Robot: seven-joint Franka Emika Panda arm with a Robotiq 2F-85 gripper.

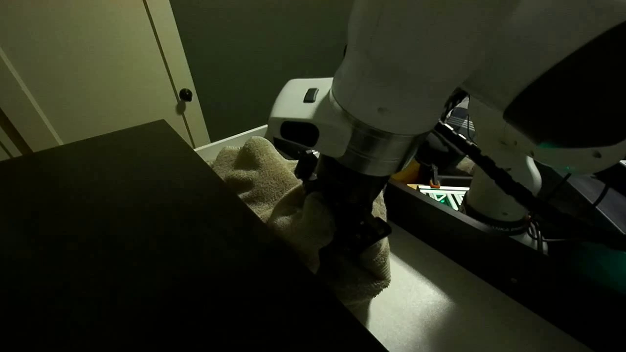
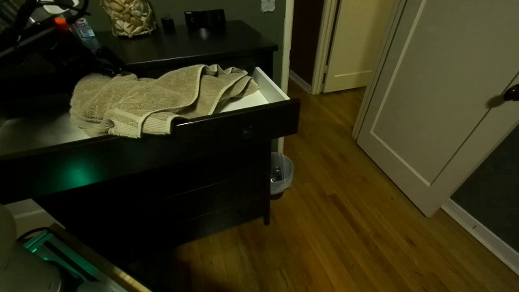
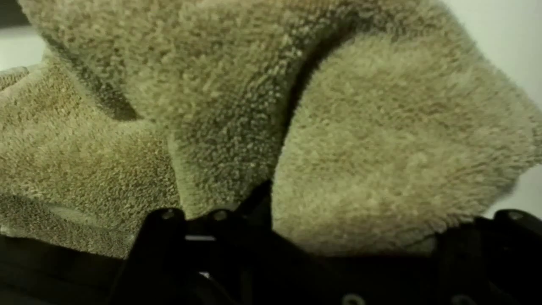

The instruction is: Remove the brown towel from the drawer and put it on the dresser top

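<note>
The brown towel (image 2: 162, 91) lies crumpled in the pulled-out drawer (image 2: 277, 87), with one edge draped over the drawer front. It also shows in an exterior view (image 1: 264, 181) and fills most of the wrist view (image 3: 394, 140). My gripper (image 3: 351, 220) is down at the towel's bunched end. Its fingers are wide apart, with a fold of towel between them. The right fingertip is hidden by the towel. In an exterior view the gripper (image 1: 354, 244) is dark against the towel. The dark dresser top (image 1: 146, 220) is beside the drawer.
A shell-filled vase (image 2: 127, 18) and a small black device (image 2: 204, 18) stand at the back of the dresser top. The drawer's dark front panel (image 1: 455, 244) stands between the drawer and the robot base. A waste bin (image 2: 281, 174) is beside the dresser.
</note>
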